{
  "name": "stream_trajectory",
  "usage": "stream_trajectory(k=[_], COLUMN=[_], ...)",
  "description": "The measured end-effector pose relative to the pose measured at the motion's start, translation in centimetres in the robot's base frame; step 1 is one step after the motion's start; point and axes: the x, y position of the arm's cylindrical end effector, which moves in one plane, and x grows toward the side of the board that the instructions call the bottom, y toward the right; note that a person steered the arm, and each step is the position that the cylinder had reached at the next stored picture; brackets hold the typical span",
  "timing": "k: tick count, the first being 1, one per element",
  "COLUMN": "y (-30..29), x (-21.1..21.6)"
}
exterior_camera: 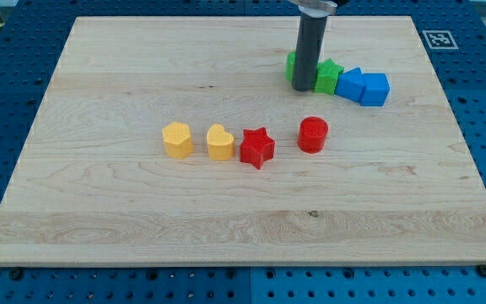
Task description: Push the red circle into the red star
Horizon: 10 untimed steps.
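The red circle (313, 134) sits on the wooden board right of centre. The red star (256, 148) lies a short gap to its left and slightly lower, just right of the yellow heart (220, 142). My tip (305, 89) is at the end of the dark rod, above the red circle toward the view's top. It stands in front of the green blocks and apart from the red circle.
A yellow hexagon-like block (177, 139) stands left of the yellow heart. A green block (292, 66) and a green star (329, 76) sit by the rod. Two blue blocks (349, 84) (375, 89) lie to their right. The board's edge (243, 263) borders a blue pegboard.
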Motion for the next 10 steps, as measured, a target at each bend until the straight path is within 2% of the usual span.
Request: stream_trajectory(k=[1,2,3,4,5,7,10], y=[-1.6,-2.0,1.7,7.4,8.2,6.6,-1.8], x=[0.0,1.8,5.3,5.9,6.9,9.0,10.1])
